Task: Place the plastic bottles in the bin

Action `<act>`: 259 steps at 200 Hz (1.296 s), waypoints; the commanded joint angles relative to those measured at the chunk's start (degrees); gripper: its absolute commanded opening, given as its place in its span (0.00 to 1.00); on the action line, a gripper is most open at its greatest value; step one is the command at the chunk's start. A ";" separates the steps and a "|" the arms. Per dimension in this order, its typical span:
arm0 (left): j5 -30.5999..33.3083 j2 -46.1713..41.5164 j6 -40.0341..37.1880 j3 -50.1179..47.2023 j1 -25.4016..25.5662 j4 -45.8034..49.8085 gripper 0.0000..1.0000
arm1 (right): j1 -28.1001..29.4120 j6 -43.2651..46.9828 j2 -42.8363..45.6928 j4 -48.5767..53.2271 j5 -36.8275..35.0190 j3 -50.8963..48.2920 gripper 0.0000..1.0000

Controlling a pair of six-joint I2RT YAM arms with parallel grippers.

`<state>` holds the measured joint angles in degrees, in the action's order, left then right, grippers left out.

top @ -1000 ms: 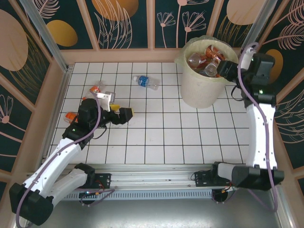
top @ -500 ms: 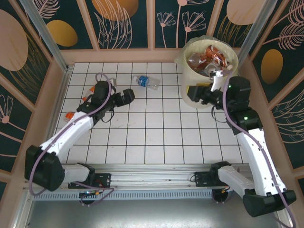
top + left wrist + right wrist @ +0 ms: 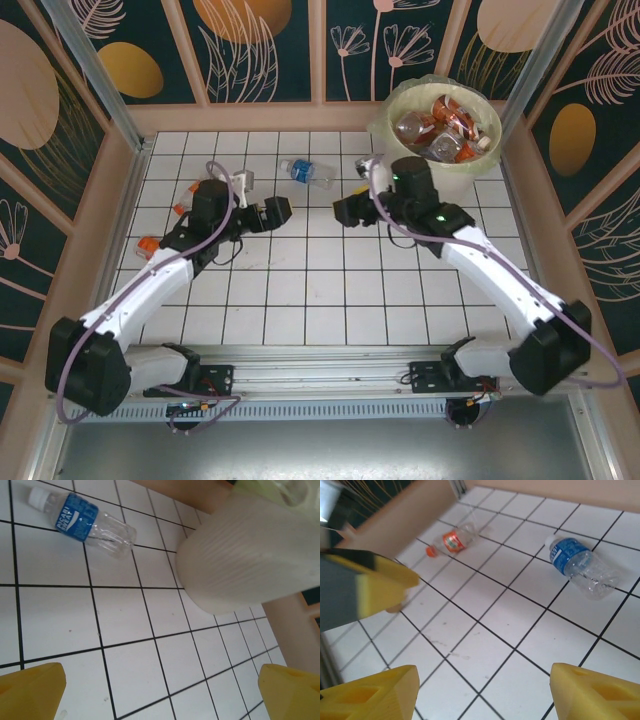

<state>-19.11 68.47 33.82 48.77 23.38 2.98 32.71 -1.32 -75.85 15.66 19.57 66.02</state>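
— A white tiled tabletop with black grid lines, boxed in by dark leaf-patterned panels. What lies on it?

— One blue-labelled bottle: clear, ribbed, white cap, lying on its side just beyond the gap between the two sets of fingers.

— Which way does it point?

— Its long axis runs across the tabletop, cap toward the left fingers, base toward the right fingers.

— And the fingers themselves?

— Both pairs are released, yellow pads spread wide over bare tiles, tips facing each other (near, but apart).

— Any other bottles out?

— Behind the left fingers, beside that arm's wrist, an orange-labelled bottle lies on its side, its orange cap at the end toward the arm. A second orange one lies further back along the same arm, well apart from the fingertips.

— And the bin?

— One bin, round and cream, lined with a pale green bag, stands behind the right fingers, just past the wrist. Inside it are several clear bottles with orange and brown showing (too jumbled to count).
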 commanded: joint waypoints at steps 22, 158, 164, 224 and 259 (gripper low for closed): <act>-1.92 -10.11 -7.50 -4.40 0.20 -3.02 0.99 | 1.40 11.11 -12.13 -1.17 -7.36 9.42 0.73; -1.75 -15.96 -14.59 -6.38 0.18 2.99 0.99 | -4.75 18.91 -53.46 8.56 -8.18 47.42 0.85; -1.77 -15.75 -14.74 -6.46 0.18 2.99 0.99 | -4.81 19.26 -54.94 9.48 -8.32 49.18 0.86; -2.34 -14.57 -14.90 -7.00 0.18 2.31 0.99 | -5.26 20.73 -65.29 13.77 -8.69 61.54 0.88; -1.91 -14.68 -14.78 -7.28 0.20 2.20 0.99 | -5.35 20.85 -68.68 14.69 -8.41 65.23 0.88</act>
<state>-20.58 53.93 20.10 42.02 23.38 6.24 27.68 18.13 -142.12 27.94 11.40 127.74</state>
